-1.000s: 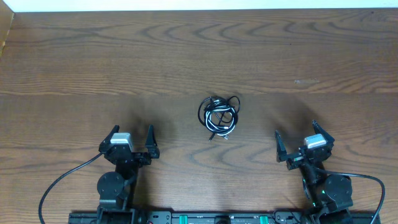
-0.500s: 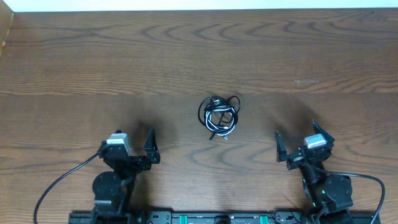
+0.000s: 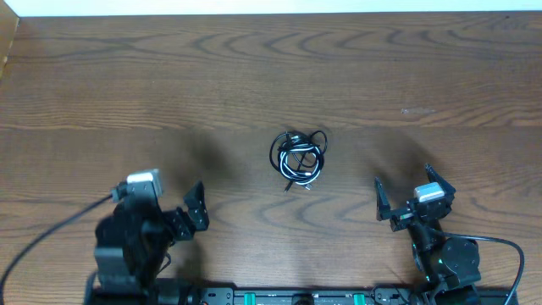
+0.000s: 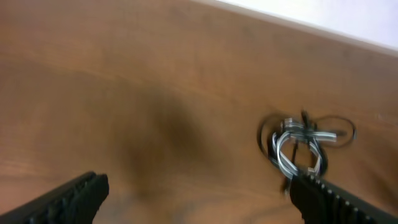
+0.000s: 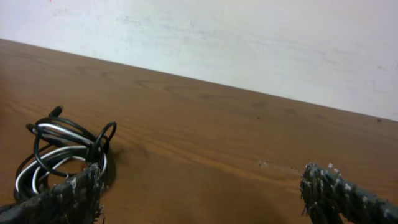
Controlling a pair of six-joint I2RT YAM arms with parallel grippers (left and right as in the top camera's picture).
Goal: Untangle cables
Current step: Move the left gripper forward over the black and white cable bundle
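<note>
While the cables [image 3: 298, 159] lie in a small loose coil, black and white, at the middle of the table [image 3: 169, 85], the left gripper [image 4: 199, 182] and right gripper [image 3: 403, 180] stand wide and empty, well apart from them. The cables look light, limp and springy; an outer black loop seems the best place to pinch.

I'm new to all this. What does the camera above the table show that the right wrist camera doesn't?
Only overhead: the left arm and the whole table seen from above. Only right wrist: a low side look, with one black loop standing up off the wood and the pale wall behind. Both: the tangled black and white cables, lying untouched, and the right gripper, open.
</note>
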